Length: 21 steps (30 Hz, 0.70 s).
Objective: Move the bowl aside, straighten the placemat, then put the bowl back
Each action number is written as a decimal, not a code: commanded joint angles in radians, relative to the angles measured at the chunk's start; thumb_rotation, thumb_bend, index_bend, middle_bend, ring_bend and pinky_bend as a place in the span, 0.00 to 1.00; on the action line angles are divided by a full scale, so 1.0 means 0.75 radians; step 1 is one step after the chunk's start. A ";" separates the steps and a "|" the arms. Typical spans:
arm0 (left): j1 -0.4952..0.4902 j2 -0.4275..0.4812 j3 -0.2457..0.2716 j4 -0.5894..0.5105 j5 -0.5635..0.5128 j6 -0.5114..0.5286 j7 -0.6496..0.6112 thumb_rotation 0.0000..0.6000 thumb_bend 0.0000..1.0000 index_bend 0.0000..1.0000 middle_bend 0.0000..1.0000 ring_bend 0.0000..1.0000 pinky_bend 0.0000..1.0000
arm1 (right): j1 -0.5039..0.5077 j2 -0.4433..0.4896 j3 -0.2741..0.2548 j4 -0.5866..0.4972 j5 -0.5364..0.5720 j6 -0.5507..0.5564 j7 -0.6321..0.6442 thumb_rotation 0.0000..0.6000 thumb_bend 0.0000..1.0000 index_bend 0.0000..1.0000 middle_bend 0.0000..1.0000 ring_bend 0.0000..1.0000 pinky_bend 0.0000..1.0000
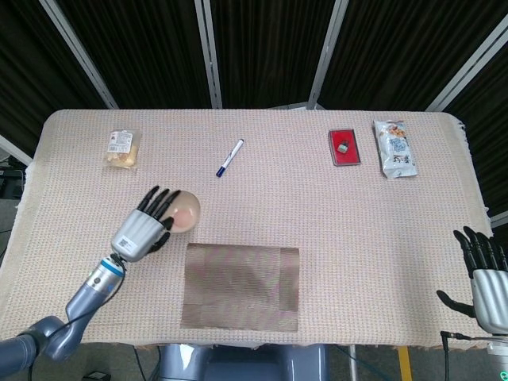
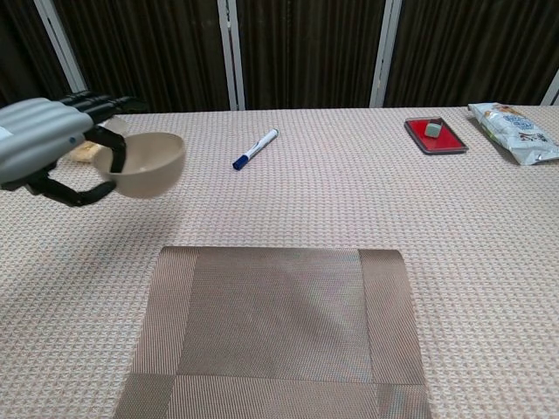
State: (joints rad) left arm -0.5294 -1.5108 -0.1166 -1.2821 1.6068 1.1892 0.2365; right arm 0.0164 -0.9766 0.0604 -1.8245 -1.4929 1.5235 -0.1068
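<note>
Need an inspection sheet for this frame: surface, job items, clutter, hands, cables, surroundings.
Surface: table under a beige woven cloth.
Job items: bowl held in the air left of and beyond the placemat; placemat bare, near the front edge.
Clutter: snack bag far left, pen centre, red tray with a small block on it, white packet far right.
Hands: left hand grips the bowl; right hand at the right edge, fingers apart, empty.
Cables: thin black cable below the right hand.
Surroundings: dark curtain, metal posts.

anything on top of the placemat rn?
Nothing: the placemat lies bare. The bowl is off it, held up by the left hand. Whatever is beneath the mat is covered.
</note>
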 commanded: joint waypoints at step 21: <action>0.040 -0.121 0.015 0.581 -0.191 -0.074 -0.398 1.00 0.17 0.08 0.00 0.00 0.00 | 0.013 -0.029 -0.003 0.007 0.027 -0.034 -0.051 1.00 0.00 0.00 0.00 0.00 0.00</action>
State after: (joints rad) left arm -0.5033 -1.6011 -0.1112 -0.8462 1.4544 1.1190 -0.0515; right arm 0.0260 -0.9981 0.0581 -1.8196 -1.4726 1.4985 -0.1451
